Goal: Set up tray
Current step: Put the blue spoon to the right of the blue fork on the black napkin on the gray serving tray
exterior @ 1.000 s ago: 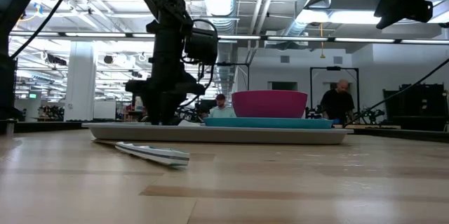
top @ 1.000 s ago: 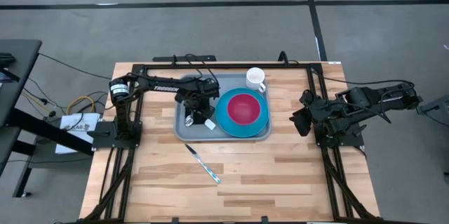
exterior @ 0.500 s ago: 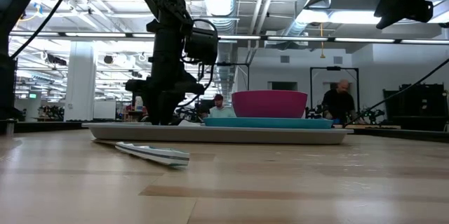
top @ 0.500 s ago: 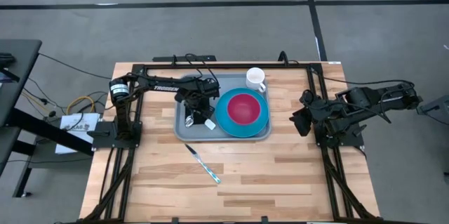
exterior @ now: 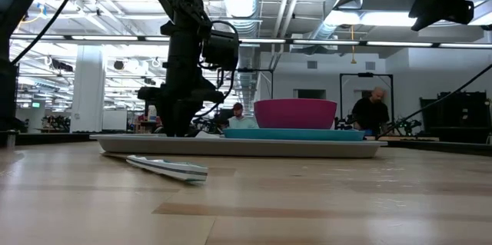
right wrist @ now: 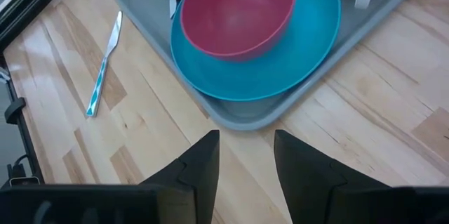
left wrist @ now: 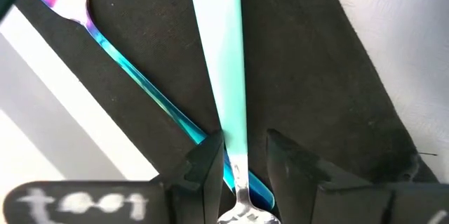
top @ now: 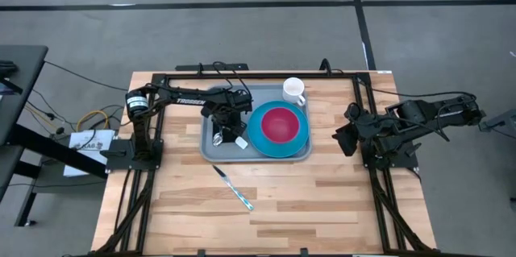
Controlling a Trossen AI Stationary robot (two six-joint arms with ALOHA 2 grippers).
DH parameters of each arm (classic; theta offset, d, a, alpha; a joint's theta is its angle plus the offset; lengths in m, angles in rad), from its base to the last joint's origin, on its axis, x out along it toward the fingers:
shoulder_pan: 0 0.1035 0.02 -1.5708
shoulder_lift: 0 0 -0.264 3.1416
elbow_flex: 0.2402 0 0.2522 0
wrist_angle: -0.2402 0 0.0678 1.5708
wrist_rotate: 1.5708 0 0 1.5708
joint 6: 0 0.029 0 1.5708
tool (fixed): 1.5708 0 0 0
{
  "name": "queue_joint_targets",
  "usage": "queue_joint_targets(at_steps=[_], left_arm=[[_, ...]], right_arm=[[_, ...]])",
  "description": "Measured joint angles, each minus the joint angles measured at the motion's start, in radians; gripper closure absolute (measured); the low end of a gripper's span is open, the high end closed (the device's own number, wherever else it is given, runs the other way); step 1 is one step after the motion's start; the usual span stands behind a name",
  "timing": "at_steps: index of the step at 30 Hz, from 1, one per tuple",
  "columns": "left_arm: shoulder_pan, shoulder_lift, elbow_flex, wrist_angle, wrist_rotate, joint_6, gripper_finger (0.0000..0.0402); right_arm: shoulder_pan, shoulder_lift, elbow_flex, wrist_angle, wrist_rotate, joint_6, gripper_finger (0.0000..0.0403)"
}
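Two utensils lie on the black napkin (left wrist: 140, 62) on the tray (top: 211, 148), left of the blue plate (top: 300, 140): a fork (left wrist: 105, 45) and a teal-handled spoon (left wrist: 217, 55). Left gripper (left wrist: 242, 157) fingers straddle the spoon, parted, apparently grasping it. Right gripper (right wrist: 242, 150), open, waits right of the tray. Only the left gripper differs from earlier frames, slightly more closed.

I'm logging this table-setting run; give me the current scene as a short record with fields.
tray: grey-blue tray on the wooden table
on tray: blue plate holding pink bowl, white mug, black napkin
left gripper: low over napkin, open around a teal-handled utensil
right gripper: open, waiting right of tray
off tray: knife on the table
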Motion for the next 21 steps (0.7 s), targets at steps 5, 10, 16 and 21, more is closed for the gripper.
queue_joint_targets(at_steps=[5, 10, 16, 21], left_arm=[[0.000, 0.000, -0.009, 0.015, 0.000, 0.000, 0.0309], [0.000, 0.000, -0.049, 0.030, 0.018, -0.001, 0.0309], [0.000, -0.003, -0.060, 0.035, 0.014, -0.003, 0.0309], [0.000, 0.001, -0.043, 0.027, 0.006, 0.003, 0.0325]], right_arm=[[0.000, 0.000, 0.000, 0.000, 0.000, 0.000, 0.0276], [0.000, 0.000, 0.000, 0.000, 0.000, 0.000, 0.0276], [0.000, 0.000, 0.000, 0.000, 0.000, 0.000, 0.0276], [0.000, 0.000, 0.000, 0.000, 0.000, 0.000, 0.0276]])
